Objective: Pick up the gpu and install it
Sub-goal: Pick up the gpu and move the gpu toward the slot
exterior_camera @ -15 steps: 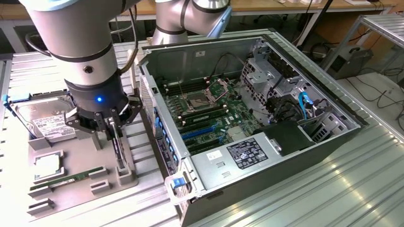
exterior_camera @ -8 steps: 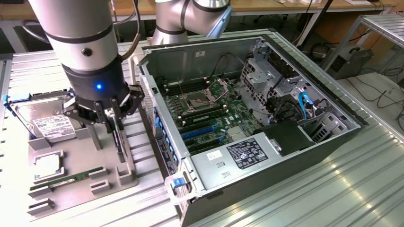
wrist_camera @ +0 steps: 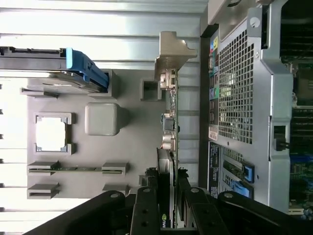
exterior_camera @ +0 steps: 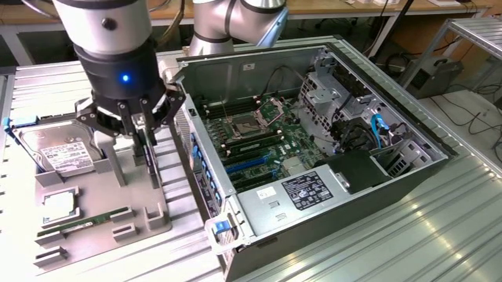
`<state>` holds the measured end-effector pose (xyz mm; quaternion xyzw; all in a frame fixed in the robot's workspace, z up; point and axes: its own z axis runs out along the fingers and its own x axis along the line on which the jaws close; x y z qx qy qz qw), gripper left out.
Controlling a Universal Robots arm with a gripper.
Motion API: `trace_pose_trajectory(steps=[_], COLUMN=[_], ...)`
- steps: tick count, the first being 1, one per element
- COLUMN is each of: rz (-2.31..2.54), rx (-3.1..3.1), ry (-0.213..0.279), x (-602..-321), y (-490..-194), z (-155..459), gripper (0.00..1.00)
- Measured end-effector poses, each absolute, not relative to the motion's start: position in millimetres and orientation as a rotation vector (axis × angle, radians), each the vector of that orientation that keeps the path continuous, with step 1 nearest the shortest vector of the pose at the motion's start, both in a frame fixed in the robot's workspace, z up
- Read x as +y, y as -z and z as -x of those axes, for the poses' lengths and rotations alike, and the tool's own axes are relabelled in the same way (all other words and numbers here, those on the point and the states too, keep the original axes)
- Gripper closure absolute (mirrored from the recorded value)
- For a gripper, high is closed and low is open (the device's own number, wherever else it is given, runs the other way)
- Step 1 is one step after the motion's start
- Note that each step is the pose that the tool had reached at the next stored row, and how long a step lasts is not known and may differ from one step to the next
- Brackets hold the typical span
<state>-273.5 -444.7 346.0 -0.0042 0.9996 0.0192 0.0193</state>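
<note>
The gpu (exterior_camera: 149, 167) hangs on edge in my gripper above the grey tray (exterior_camera: 98, 188), just outside the open computer case (exterior_camera: 235, 59). My gripper (exterior_camera: 143, 144) is over its top edge and is shut on the card, one finger on each face. In the wrist view the gpu (wrist_camera: 168, 156) runs edge-on away from my gripper (wrist_camera: 168, 198), with its silver bracket (wrist_camera: 172, 51) at the far end. The card's lower edge is out of its holder.
On the tray lie a hard drive (exterior_camera: 59, 154) with a blue tab, a CPU (exterior_camera: 59, 204) and a green RAM stick (exterior_camera: 82, 223). The case wall (wrist_camera: 244, 98) stands close beside the card. Inside, the motherboard (exterior_camera: 259, 141) lies exposed with blue slots.
</note>
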Motion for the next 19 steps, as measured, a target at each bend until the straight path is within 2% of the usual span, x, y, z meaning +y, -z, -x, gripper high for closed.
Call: trace_pose_trajectory(steps=[12,19], rz=[0.013,0.012], rx=[3.102,3.103], ry=[-0.071,-0.093], x=[-450,-453], y=[-413,-436], z=[243,208], gripper=[0.74,0.74])
